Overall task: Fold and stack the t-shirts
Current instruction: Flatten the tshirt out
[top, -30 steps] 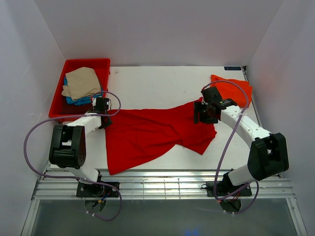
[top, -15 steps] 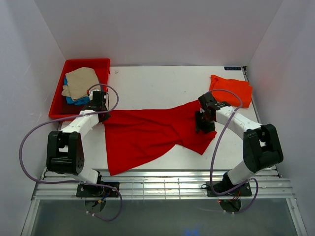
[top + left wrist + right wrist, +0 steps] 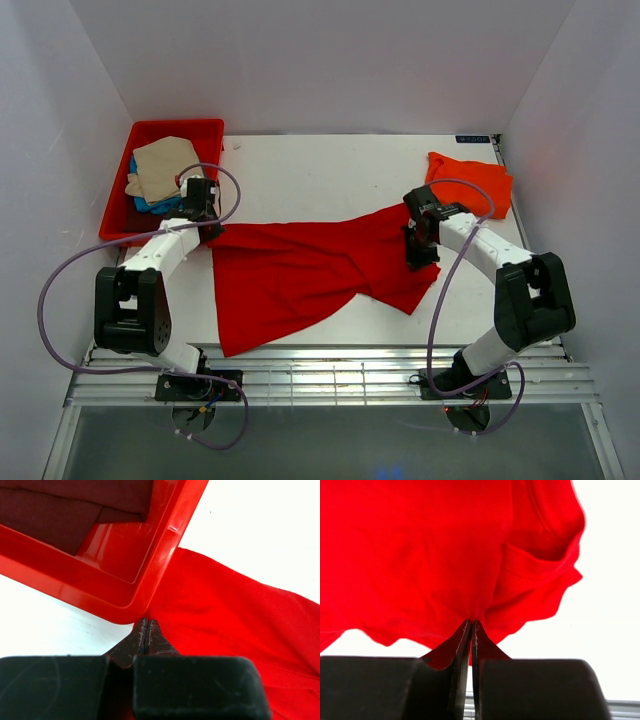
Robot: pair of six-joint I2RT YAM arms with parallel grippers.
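Spanning left to right, the bright red t-shirt (image 3: 300, 275) lies wrinkled

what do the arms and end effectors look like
The left arm and right arm have white links with bulky black joints. A loose purple cable loops along each. The left end effector and right end effector have black blocky bodies and dark wedge-shaped fingers.

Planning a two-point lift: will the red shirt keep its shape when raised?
Probably not: the red shirt lies creased and draped, so it should sag between the left tool and right tool. It bunches where pinched, so it is likely thin and light.
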